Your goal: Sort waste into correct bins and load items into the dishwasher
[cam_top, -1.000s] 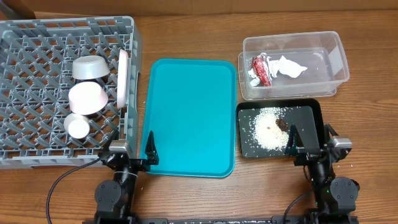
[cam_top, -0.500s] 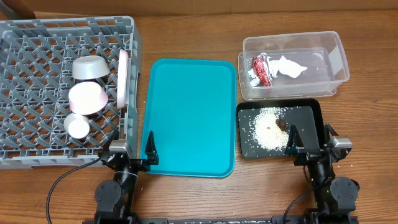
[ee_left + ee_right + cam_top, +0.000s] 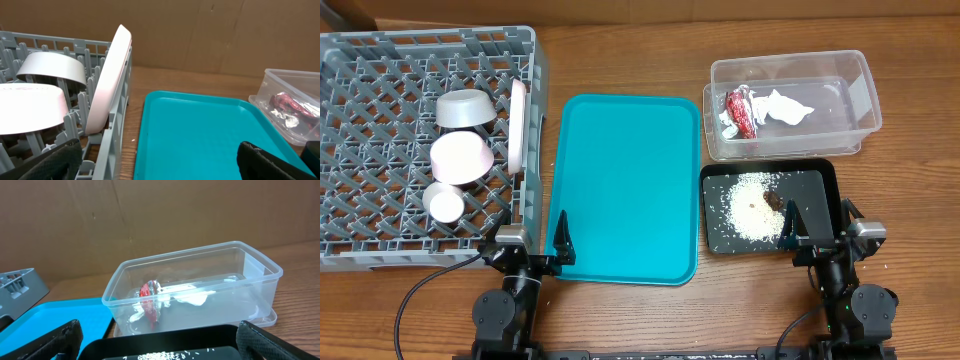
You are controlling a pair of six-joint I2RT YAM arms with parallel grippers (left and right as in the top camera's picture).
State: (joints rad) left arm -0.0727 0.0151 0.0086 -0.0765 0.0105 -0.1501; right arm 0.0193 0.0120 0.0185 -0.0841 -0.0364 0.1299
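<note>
Jaws on both arms stand wide apart with nothing between them. The left gripper (image 3: pixel 532 238) is raised at the near edge of the table (image 3: pixel 620 60), where the dish rack (image 3: pixel 430 35) meets the teal tray (image 3: pixel 630 180), and the right gripper (image 3: pixel 818 228) sits at the near rim of the black tray (image 3: pixel 820 182). Working outward from the left, we find the white plate (image 3: pixel 518 125) on edge against the rack's right wall, with the grey-green bowl (image 3: pixel 465 108), pink bowl (image 3: pixel 460 155) and small cup (image 3: pixel 446 203) beside it on the lattice. Ahead of the right, the rice (image 3: pixel 750 205) and brown lump (image 3: pixel 772 200) lie in the black tray, and the red wrapper (image 3: pixel 740 110) and napkin (image 3: pixel 782 107) lie in the clear tub (image 3: pixel 860 90) beyond. We judge sorting and loading to be essentially done. We cannot find the chopsticks in any view, so the next move calls only for a check. The bare teal tray gives us the widest lane. The plate's rim near the left arm and the tub's taller wall past the right are the edges to clear.
</note>
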